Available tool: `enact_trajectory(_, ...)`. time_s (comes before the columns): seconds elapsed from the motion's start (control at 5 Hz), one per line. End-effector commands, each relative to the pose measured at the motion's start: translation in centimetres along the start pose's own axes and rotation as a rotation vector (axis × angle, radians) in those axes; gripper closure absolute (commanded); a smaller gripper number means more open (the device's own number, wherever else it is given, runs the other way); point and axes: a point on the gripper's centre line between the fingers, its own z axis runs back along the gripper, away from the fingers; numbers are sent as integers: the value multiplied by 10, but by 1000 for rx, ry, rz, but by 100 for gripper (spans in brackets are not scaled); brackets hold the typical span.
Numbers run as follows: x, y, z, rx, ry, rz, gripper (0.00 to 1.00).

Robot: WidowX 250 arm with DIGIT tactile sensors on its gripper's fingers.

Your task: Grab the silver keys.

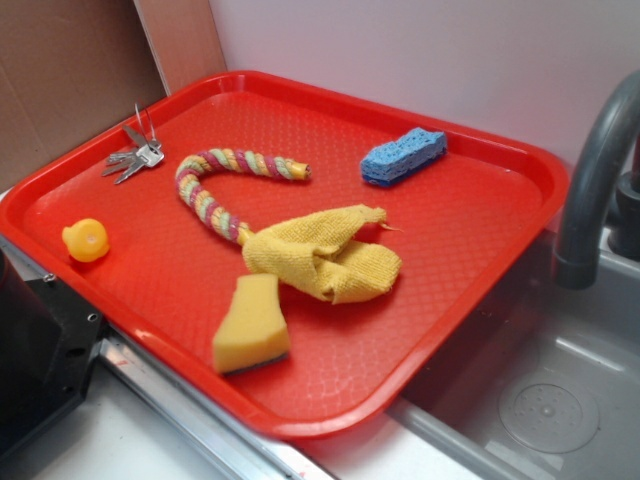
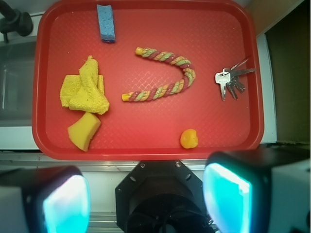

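- Where my exterior view looks down, the silver keys (image 1: 136, 155) lie on the red tray (image 1: 480, 250) near its far-left corner; no jaws show.
- From the wrist, I see the gripper (image 2: 146, 201) spread wide and empty below the tray's near edge, keys up to the right, beyond the yellow duck (image 2: 189, 139).

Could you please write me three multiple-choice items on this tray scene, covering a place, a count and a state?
1. Where do the silver keys lie on the red tray?
A. near the yellow duck
B. under the yellow cloth
C. on the blue sponge

2. How many sponges are there?
A. one
B. two
C. four

3. The gripper is
A. shut on the keys
B. holding the rope toy
C. open, holding nothing

Answers: 1 A, keys and duck share one end; 2 B, one blue, one yellow sponge; 3 C, both fingers stand wide apart.
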Motion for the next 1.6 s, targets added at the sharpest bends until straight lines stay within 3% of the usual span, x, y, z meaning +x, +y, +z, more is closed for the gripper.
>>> enact_trajectory(0.0, 0, 0, 0, 0, 0, 0, 0)
enact_trajectory(0.2, 19, 33, -27, 46, 1, 108, 0)
enact_trajectory(0.4, 42, 58, -55, 37, -36, 357, 0)
enact_trajectory(0.6, 62, 81, -79, 66, -115, 603, 0)
enact_trajectory(0.8, 79, 98, -106, 64, -167, 730, 0)
enact_trajectory(1.0, 84, 128, -126, 141, -192, 721, 0)
enact_trajectory(1.4, 93, 170, -157, 167, -186, 702, 0)
